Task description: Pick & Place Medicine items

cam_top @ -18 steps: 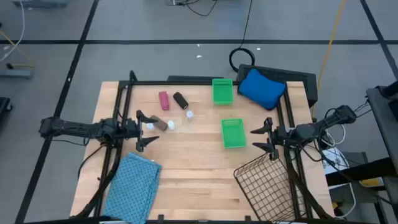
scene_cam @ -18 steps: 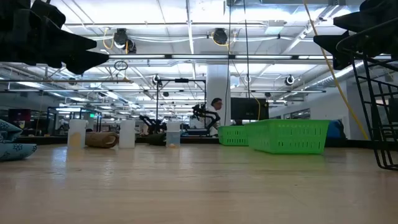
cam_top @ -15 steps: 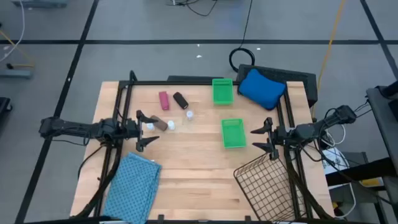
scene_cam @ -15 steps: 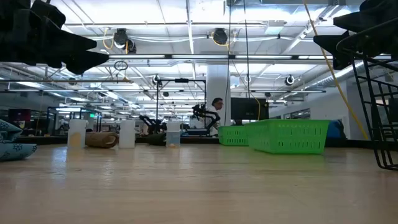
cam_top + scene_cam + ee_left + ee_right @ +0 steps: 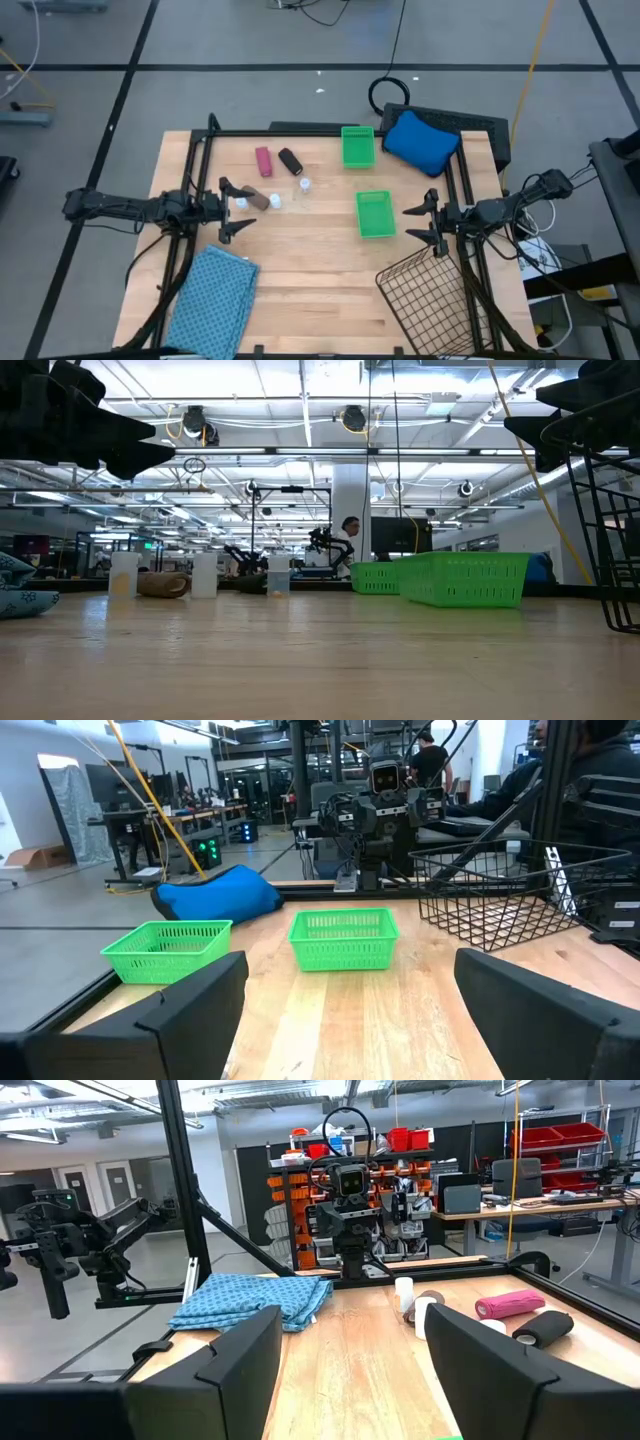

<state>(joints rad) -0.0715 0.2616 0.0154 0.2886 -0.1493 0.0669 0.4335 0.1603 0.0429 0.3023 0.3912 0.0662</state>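
Medicine items (image 5: 275, 180) lie upper centre-left in the high view, just beyond our left gripper (image 5: 236, 210), which hangs wide open, empty; brownish cylinder (image 5: 260, 200) nearest, lying crosswise. Right gripper (image 5: 420, 223) open, well apart.

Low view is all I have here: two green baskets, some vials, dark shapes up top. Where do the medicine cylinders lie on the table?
Observer: From above, the pink cylinder and the black cylinder lie side by side, apart, near the far edge.
Operator: And the brownish one?
Observer: The brownish cylinder lies just ahead of the left gripper, which is open and empty.
Operator: The right arm?
Observer: The right gripper, also open, hovers beside the nearer green tray.
Operator: Anything else down there?
Observer: A wire basket sits at the near right corner.
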